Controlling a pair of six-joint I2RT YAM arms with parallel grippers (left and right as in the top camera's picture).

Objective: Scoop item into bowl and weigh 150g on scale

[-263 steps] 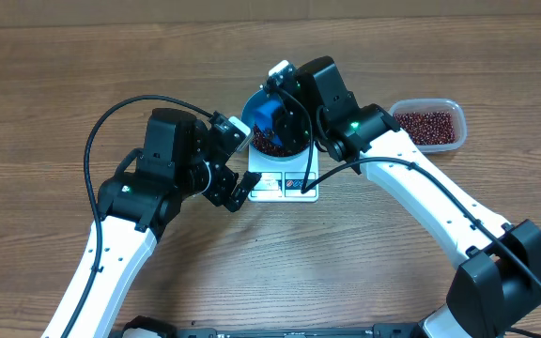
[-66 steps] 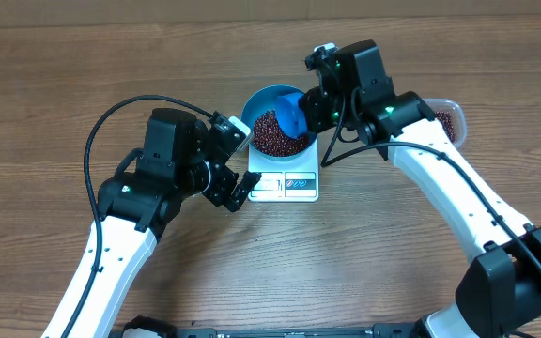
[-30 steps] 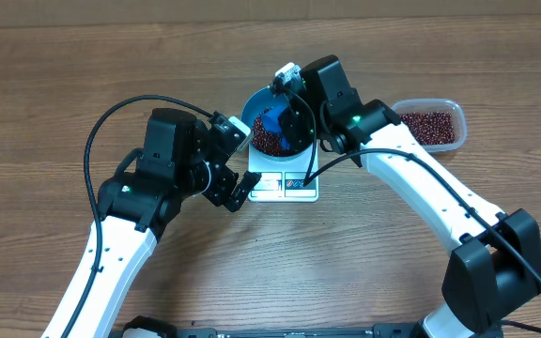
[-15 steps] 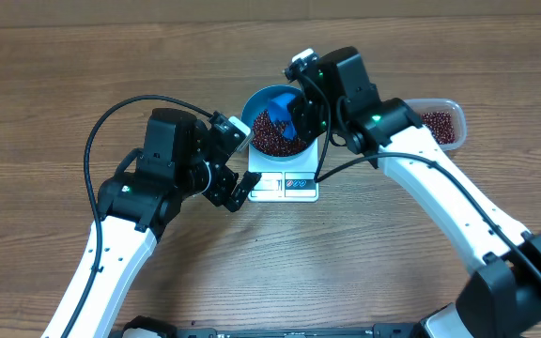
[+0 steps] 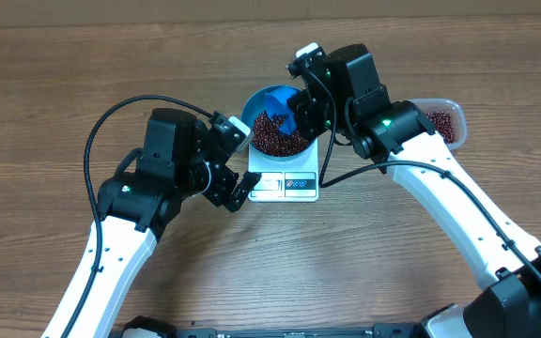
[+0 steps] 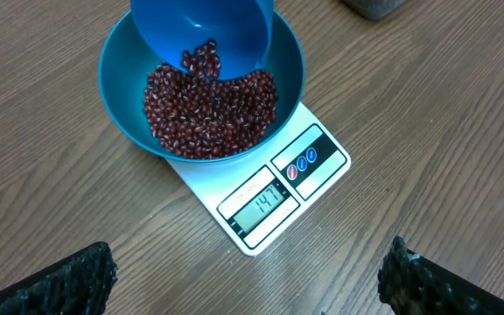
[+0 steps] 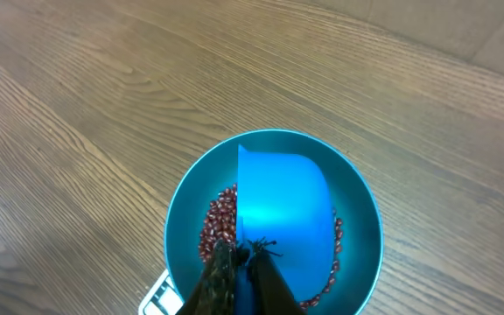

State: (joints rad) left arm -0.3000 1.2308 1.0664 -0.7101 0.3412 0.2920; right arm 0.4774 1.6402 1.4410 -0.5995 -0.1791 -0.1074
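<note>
We see the teal-blue bowl (image 5: 255,101) sitting upright on the flat white square scale (image 5: 269,185). It covers all but the scale's 6 o'clock strip, where the display and buttons show. The dark red-brown beans (image 5: 272,141) lie heaped in the bowl. A few more sit at the lip of the blue scoop (image 5: 285,113), which is tipped over the bowl's 1 o'clock side.

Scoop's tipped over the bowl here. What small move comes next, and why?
Probably a slight further tilt of the scoop by the right gripper, trickling in a few more beans: the scale seems to read 147, just short, and beans sit at the scoop's lip over the bowl.
</note>
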